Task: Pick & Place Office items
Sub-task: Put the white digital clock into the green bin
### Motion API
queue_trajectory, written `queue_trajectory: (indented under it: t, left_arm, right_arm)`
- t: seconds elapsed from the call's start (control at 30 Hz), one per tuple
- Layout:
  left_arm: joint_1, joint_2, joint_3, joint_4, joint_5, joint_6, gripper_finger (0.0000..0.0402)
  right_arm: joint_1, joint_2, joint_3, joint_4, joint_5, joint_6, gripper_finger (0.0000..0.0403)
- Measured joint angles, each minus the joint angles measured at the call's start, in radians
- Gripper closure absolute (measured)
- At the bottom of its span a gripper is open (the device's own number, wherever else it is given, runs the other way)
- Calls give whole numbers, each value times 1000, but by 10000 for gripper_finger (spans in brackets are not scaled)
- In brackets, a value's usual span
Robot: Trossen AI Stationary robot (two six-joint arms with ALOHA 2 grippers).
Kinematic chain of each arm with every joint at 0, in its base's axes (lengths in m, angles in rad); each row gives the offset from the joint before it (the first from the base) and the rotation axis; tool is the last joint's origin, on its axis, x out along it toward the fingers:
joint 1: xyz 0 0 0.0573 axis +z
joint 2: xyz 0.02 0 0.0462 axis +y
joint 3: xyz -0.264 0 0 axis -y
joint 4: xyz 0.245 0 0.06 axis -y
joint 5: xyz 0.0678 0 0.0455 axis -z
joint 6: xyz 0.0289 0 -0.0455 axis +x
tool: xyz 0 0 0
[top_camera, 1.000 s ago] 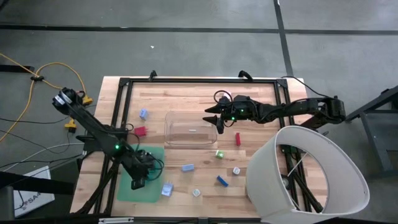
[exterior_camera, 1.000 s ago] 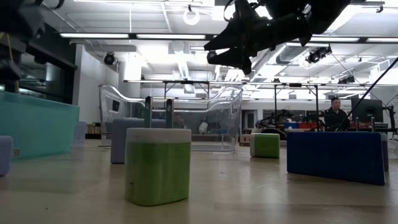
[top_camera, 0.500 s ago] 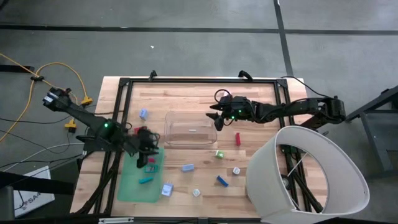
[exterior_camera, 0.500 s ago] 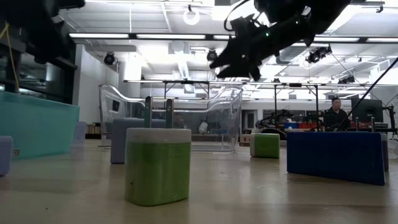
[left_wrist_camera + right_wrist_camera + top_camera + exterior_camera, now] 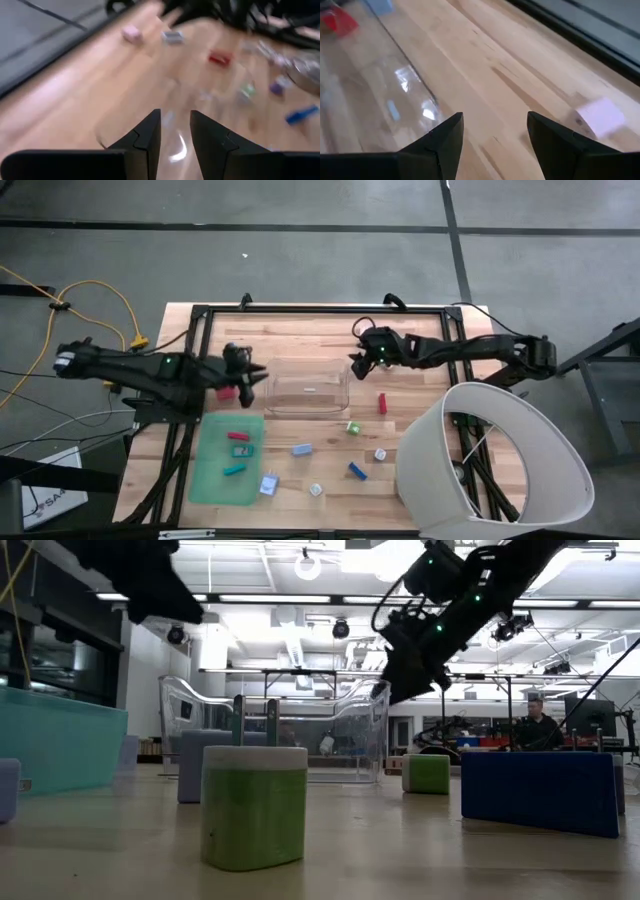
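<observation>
1. The office items lie scattered on the wooden counter [image 5: 300, 340], none inside the clear bin [image 5: 307, 387]. A red piece [image 5: 382, 402] lies just right of the bin, a green-and-white cube [image 5: 352, 427] near the bin's lower right corner, and a light blue piece [image 5: 301, 449] below the bin.
2. Further toward the near edge are a dark blue piece [image 5: 357, 470], a small white piece [image 5: 380, 454] and another pale piece [image 5: 316, 490].
3. In the green container [image 5: 226, 460] rest a red piece [image 5: 238, 436] and two teal pieces [image 5: 241, 450]; just outside its lower right corner lies a blue-and-white piece [image 5: 268, 484].
4. Left of the bin, a red block [image 5: 227, 392] lies on the bare wood, and a pale blue piece [image 5: 231, 362] lies further back.
5. The left pincer [image 5: 250, 375] hovers just beside the bin's left end, its fingers [image 5: 145, 137] nearly pressed together with a narrow gap, pinching nothing.
6. The right pincer [image 5: 356, 360] hangs over the bin's far right corner, its fingers [image 5: 442, 137] spread and empty; a pale pink piece [image 5: 600, 116] lies on the wood beyond them.
7. A large white lamp shade [image 5: 495, 460] sits at the counter's right.
</observation>
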Motion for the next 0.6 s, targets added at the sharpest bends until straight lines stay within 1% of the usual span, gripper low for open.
queue_trajectory:
  t: [0.17,0.3,0.43,0.6]
  left_arm:
    - [123,1,0,82,0,68,301]
    - [190,3,0,133,-1,93,301]
    - [222,3,0,158,-1,94,301]
    - [230,3,0,157,0,94,301]
  right_arm:
    - [-33,-7,0,-153,0,0,195]
    - [-49,-13,0,-272,5,0,195]
    - [-62,-15,0,-377,26,0,195]
    - [-82,-16,0,-475,38,0,195]
